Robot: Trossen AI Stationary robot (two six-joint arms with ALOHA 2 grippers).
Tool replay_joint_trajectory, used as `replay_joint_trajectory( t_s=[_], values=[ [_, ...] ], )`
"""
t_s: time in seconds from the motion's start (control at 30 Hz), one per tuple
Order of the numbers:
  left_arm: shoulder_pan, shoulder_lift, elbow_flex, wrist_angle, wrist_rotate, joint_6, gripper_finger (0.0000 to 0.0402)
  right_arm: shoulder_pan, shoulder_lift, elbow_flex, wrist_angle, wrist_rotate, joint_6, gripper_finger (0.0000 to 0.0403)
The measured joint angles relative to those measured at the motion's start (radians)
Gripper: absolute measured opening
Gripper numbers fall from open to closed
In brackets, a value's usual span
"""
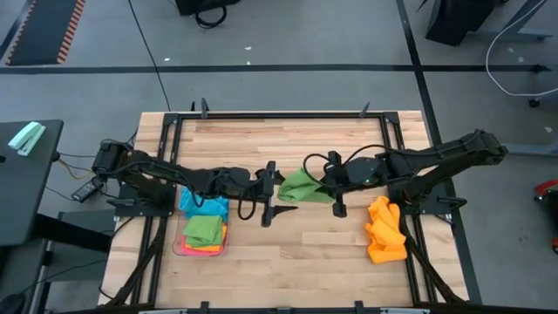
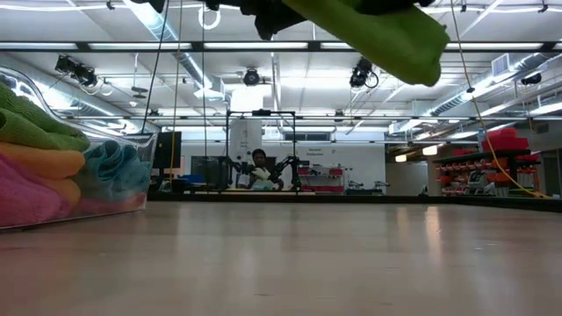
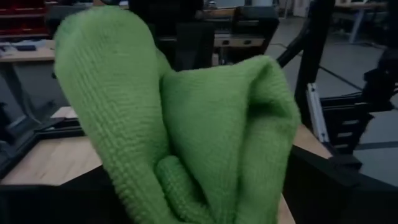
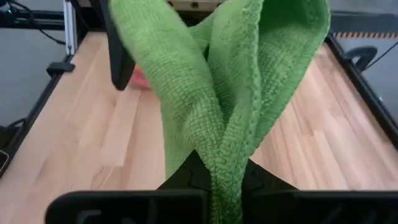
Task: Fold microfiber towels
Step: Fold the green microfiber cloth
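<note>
Green, loop-textured microfiber towel (image 4: 230,93) fills both wrist views and hangs in mid-air above the middle of the light wooden slatted table (image 1: 296,253). The right gripper (image 1: 335,185) has its jaws pressed together on one bunched corner of this cloth, which rises from between them in two folds. The left gripper (image 1: 272,187) faces it from the other side with its jaws spread wide; the free end of the green towel lies just in front of them and between their tips, but they are not clamped on it. In the low view the cloth's rounded lower edge (image 2: 386,35) hangs well clear of the tabletop.

Behind the left gripper, beside its arm, a clear plastic tray (image 1: 180,248) holds a stack of folded towels: a green one (image 1: 204,230) on top, orange and pink layers beneath, and a crumpled sky-blue towel (image 1: 199,207) at the tray's far end. Beyond the right gripper, near its arm's base, a loose heap of orange microfiber towels (image 1: 385,229) lies on the wood.
</note>
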Motion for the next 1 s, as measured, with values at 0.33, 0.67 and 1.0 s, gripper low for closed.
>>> replay_joint_trajectory(
  t_s=[0.33, 0.67, 1.0],
  values=[
    [0.000, 0.000, 0.000, -0.005, -0.064, 0.040, 0.0269, -0.003, 0.068, 0.000, -0.027, -0.034, 0.048, 0.0023],
    [0.003, 0.000, 0.000, -0.105, -0.064, 0.035, 0.0188, -0.007, 0.123, 0.000, -0.006, -0.068, 0.049, 0.0023],
    [-0.006, 0.000, 0.000, -0.148, -0.041, 0.092, 0.0037, -0.007, 0.159, 0.000, -0.008, -0.154, 0.085, 0.0023]
  ],
)
